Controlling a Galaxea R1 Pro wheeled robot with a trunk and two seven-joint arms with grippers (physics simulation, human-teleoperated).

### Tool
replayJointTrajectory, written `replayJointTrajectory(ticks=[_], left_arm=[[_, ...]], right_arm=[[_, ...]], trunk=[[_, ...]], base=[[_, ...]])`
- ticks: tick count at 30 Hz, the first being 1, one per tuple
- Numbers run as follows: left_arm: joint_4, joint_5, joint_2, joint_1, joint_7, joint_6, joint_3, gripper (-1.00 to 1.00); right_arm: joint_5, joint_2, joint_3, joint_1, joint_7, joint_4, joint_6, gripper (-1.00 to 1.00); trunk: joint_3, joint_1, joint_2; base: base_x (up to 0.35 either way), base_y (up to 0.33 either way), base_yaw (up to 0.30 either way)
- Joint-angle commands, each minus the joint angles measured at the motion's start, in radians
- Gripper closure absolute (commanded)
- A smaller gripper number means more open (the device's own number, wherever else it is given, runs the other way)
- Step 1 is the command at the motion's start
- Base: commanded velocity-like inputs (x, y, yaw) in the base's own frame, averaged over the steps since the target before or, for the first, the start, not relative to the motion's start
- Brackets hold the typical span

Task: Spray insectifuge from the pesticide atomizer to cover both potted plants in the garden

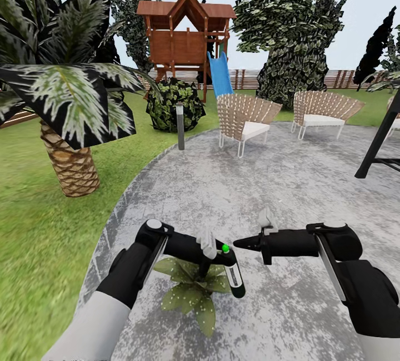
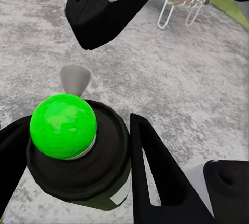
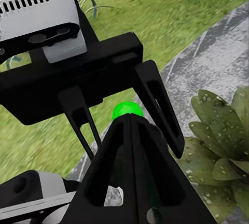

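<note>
Bottle (image 1: 235, 280) in my left gripper (image 1: 214, 250), so the pick-up is done: my fingers (image 2: 155, 172) clamp its dark body, and its tip shows green. It hangs tilted just above one potted plant (image 1: 191, 288) on the stone patio (image 1: 278, 183), whose leaves already carry white specks (image 3: 218, 130), though I judge the cover only partial. My right gripper (image 1: 241, 243) is pinched shut on nothing, pointing at the bottle's tip. The second plant is yet to be sprayed.
</note>
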Motion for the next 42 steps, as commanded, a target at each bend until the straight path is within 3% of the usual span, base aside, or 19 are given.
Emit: replayJointTrajectory(ticks=[1,26,30,36,41,42], left_arm=[[-0.001,-0.006,-0.001,-0.001,-0.006,0.011,0.001,1.0],[0.001,0.007,-0.014,-0.011,0.024,0.014,0.001,1.0],[-0.008,0.001,0.003,-0.005,0.011,0.009,0.012,1.0],[-0.012,-0.003,0.055,0.005,0.005,0.005,0.02,1.0],[-0.011,-0.003,0.063,0.006,0.004,0.004,0.021,1.0],[-0.011,-0.002,0.063,0.007,0.005,0.003,0.028,1.0]], right_arm=[[0.006,0.0,0.0,-0.001,0.007,-0.001,0.009,1.0],[0.006,-0.001,-0.001,-0.001,0.007,0.0,0.009,1.0],[0.007,-0.001,-0.006,-0.001,0.008,0.0,0.009,1.0],[0.011,-0.001,-0.012,-0.002,0.003,0.0,0.009,1.0],[0.017,-0.001,-0.019,-0.002,-0.01,0.0,0.01,1.0],[0.017,-0.001,-0.043,-0.003,-0.048,0.0,0.01,1.0]], trunk=[[-0.001,0.0,0.0],[-0.001,0.0,0.0],[-0.001,0.0,0.0],[-0.001,0.0,0.0],[-0.001,0.0,0.0],[-0.001,0.0,0.0]], base=[[0.0,0.0,0.0],[0.0,0.0,0.0],[0.0,0.0,0.0],[0.0,0.0,0.0],[0.0,0.0,0.0],[0.0,0.0,0.0]])
